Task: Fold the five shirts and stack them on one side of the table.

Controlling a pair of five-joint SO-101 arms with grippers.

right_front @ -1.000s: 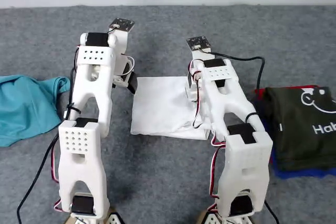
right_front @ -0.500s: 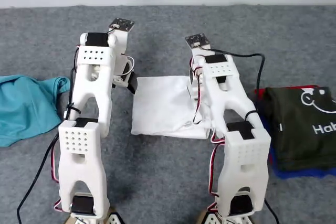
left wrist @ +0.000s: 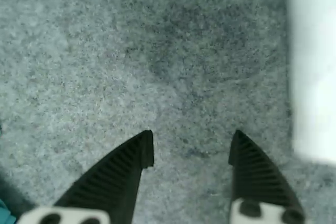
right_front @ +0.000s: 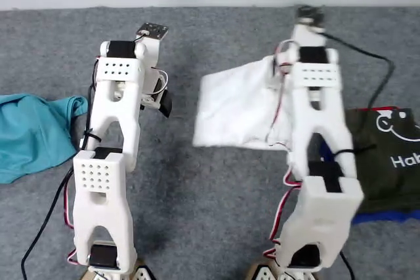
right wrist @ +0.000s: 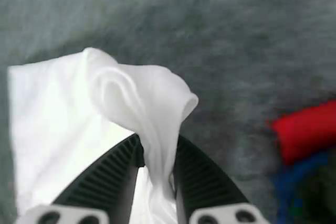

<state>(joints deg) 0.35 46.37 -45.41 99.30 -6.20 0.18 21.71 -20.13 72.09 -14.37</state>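
the right hand point(right wrist: 157, 148) is clamped tight on a bunched fold of the white shirt point(right_front: 236, 106), holding that edge raised while the rest of the folded cloth rests on the grey tabletop point(right_front: 216, 214) between the two arms. the pinch on a gathered edge looks meant to carry the shirt across in one piece toward the stack point(right_front: 384, 168) at the right side of the tabletop, where a dark green shirt point(right_front: 387, 142) lies on top of a red shirt point(right_front: 371, 110) and a blue shirt point(right_front: 380, 216). the left hand point(left wrist: 192, 140) hangs partly open and empty over bare tabletop near the white shirt's edge, seemingly parked clear of the carry. a teal shirt point(right_front: 33, 136) lies crumpled at the far left, apparently not yet folded.
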